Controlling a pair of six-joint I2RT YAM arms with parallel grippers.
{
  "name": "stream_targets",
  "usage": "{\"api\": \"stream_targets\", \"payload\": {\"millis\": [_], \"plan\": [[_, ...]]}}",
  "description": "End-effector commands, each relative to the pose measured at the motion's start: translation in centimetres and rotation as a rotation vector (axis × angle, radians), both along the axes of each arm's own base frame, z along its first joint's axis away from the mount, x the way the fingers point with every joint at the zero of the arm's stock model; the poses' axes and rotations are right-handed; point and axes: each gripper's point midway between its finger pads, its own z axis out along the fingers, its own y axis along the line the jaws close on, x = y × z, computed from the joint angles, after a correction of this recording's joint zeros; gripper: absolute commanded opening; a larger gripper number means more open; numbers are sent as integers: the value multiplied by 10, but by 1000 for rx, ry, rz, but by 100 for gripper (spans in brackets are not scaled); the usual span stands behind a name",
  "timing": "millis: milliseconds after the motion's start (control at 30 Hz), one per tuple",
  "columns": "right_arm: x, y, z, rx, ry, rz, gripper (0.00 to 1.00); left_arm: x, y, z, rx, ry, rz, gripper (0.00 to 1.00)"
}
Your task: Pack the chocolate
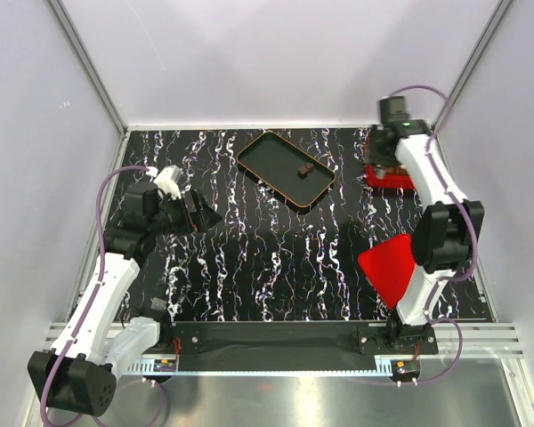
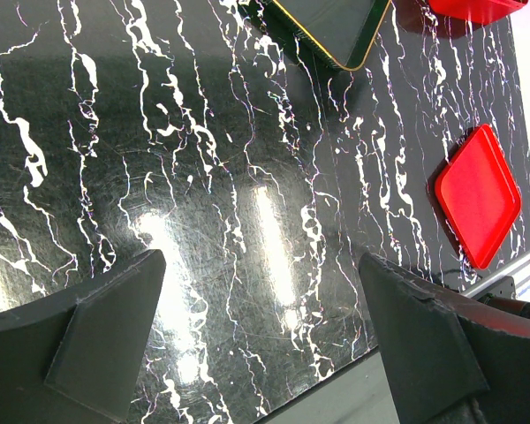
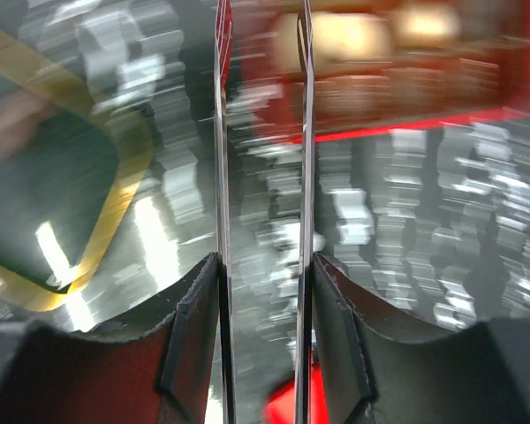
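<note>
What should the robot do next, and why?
Probably move the right gripper from the red box to the black tray, because brown chocolate lies there unpacked. The left gripper hangs open farther away.

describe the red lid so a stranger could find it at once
On the black marbled table, look near right, beside the right arm's base. The red lid lies flat there; the only other red thing, the box, sits at the far right edge under that arm.

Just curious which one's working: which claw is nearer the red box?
Right. The right claw hangs by the box at the far right; the left claw is far off on the left side.
</note>
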Motion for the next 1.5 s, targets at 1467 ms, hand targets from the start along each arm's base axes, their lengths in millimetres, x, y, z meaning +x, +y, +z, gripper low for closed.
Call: {"api": "stream_targets", "payload": {"millis": [1467], "plan": [[-24, 195, -52, 18, 62, 424, 50, 7, 2, 9, 10, -54, 3, 99]]}}
